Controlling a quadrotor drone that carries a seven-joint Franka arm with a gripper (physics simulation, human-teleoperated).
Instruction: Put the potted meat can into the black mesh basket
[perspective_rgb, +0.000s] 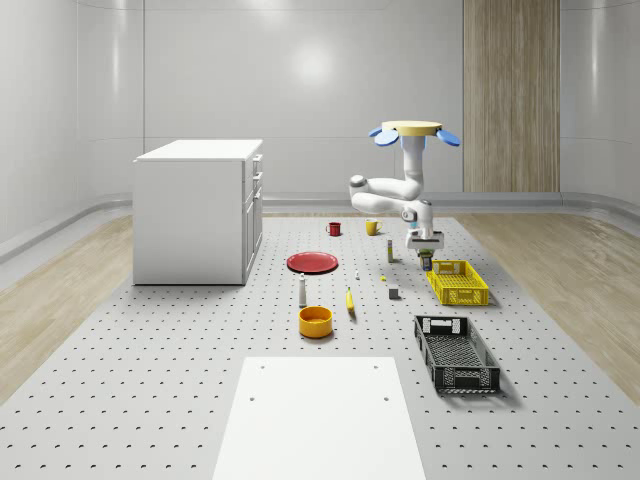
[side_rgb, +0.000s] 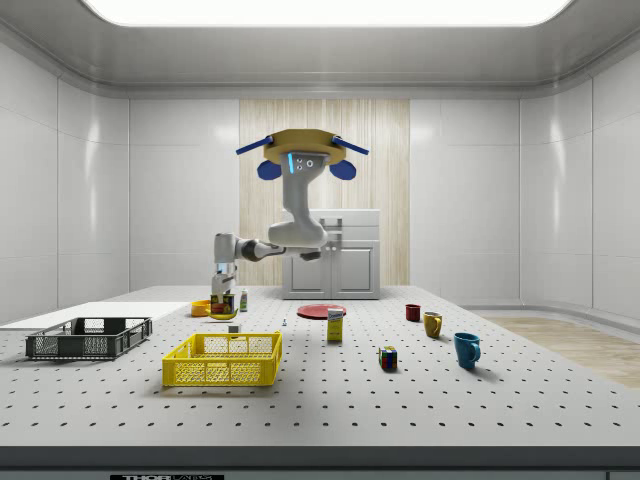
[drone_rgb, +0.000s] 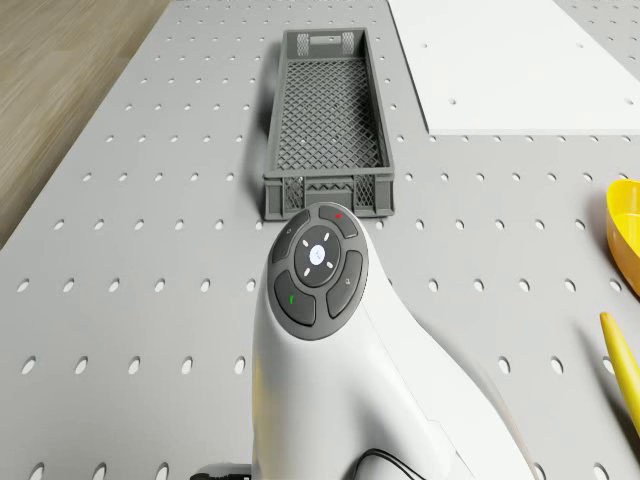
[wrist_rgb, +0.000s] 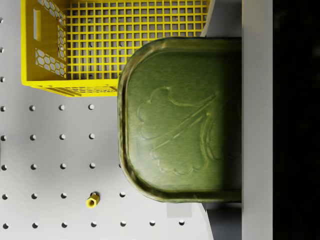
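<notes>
The potted meat can (perspective_rgb: 426, 259) hangs in the air, held from above with my gripper (perspective_rgb: 425, 251) shut on it. In the wrist view the can's olive-green embossed end (wrist_rgb: 180, 120) lies against one grey finger (wrist_rgb: 257, 100). The can (side_rgb: 222, 303) is a little above the table, just beside the yellow basket's end. The black mesh basket (perspective_rgb: 455, 352) lies on the table nearer the whole-scene camera; it also shows in the side view (side_rgb: 88, 337) and in the drone view (drone_rgb: 328, 125). The drone (perspective_rgb: 413, 130) hovers above the table behind the yellow basket, arm bent downward.
A yellow mesh basket (perspective_rgb: 458, 281) lies beside the can. A banana (perspective_rgb: 350, 300), orange bowl (perspective_rgb: 315, 321), red plate (perspective_rgb: 313, 262), mugs (perspective_rgb: 372, 227) and small items stand nearby. A white cabinet (perspective_rgb: 198, 210) is at the left, a white sheet (perspective_rgb: 320, 415) in front.
</notes>
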